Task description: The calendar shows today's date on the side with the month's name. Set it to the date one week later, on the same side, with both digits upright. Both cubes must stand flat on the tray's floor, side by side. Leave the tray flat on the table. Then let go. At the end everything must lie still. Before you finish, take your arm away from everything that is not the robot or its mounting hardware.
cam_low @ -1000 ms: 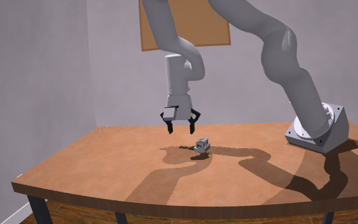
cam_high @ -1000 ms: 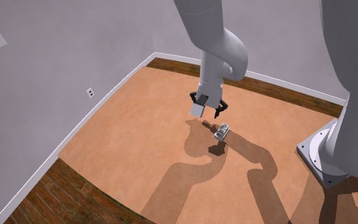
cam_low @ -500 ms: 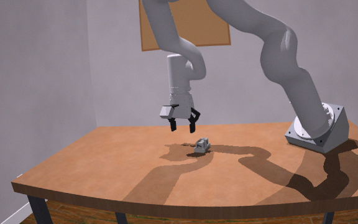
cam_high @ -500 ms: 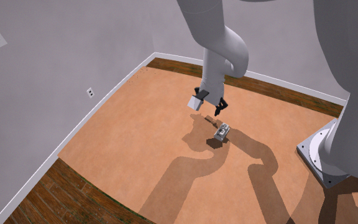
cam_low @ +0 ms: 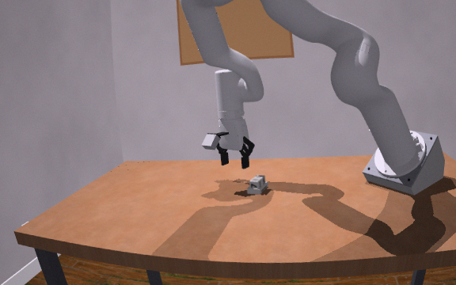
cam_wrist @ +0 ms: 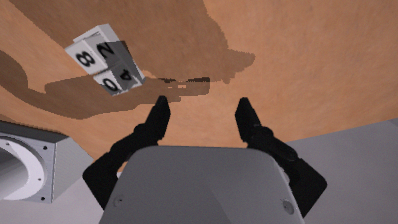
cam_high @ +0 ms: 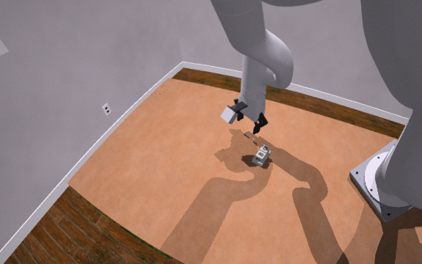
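The gripper (cam_low: 234,157) hangs above the table (cam_low: 133,206) with its two black fingers spread as wide as they go, and nothing sits between them. From the wrist view the fingertips point down at bare wood, with the arm's shadow running across just ahead of them. The gripper is off the surface, well above it, and the calendar (cam_low: 257,184) lies a little to one side of the spot beneath the fingers, nearer the robot's base (cam_low: 404,166), not touched by anything. It is a small grey tray (cam_high: 261,161) standing on the tabletop near the middle, with two pale cubes (cam_wrist: 102,62) in it. In the wrist view the cubes sit side by side, one showing an 8 on a face toward the camera with a 2 on the neighbouring face, the other showing a 0 and, on a shaded face, a 4. I cannot make out the month's name from here; the lettering is too small. A small light box is mounted on the side of the wrist (cam_low: 211,141). The white arm (cam_low: 355,75) arches up and back to its grey mount at the far corner of the table.
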Tool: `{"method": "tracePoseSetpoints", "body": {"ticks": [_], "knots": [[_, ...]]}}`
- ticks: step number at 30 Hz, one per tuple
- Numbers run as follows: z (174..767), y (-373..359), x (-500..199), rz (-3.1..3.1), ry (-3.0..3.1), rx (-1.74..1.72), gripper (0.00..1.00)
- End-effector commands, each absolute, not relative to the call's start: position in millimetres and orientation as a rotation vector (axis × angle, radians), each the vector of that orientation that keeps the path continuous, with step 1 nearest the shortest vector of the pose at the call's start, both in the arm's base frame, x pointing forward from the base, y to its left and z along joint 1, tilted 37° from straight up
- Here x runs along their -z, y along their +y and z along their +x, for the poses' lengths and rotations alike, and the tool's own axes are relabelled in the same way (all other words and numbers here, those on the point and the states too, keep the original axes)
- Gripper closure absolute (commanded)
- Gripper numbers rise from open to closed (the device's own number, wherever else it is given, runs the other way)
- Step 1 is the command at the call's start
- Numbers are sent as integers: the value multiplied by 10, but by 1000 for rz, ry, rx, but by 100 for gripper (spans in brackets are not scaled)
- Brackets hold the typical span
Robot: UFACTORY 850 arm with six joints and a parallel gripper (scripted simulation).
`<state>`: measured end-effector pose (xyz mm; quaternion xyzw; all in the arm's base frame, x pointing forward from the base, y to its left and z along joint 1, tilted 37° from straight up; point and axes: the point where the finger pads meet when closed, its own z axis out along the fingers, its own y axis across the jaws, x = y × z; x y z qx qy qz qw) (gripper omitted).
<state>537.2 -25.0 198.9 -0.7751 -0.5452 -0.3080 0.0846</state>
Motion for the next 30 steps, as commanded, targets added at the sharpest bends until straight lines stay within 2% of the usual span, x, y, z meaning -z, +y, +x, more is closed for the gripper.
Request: {"method": "tracePoseSetpoints", "body": {"ticks": [1, 30], "knots": [[5409, -220, -1926, -2313, -1625, 919, 0], [5487, -125, -1765, -2313, -1625, 919, 0]]}}
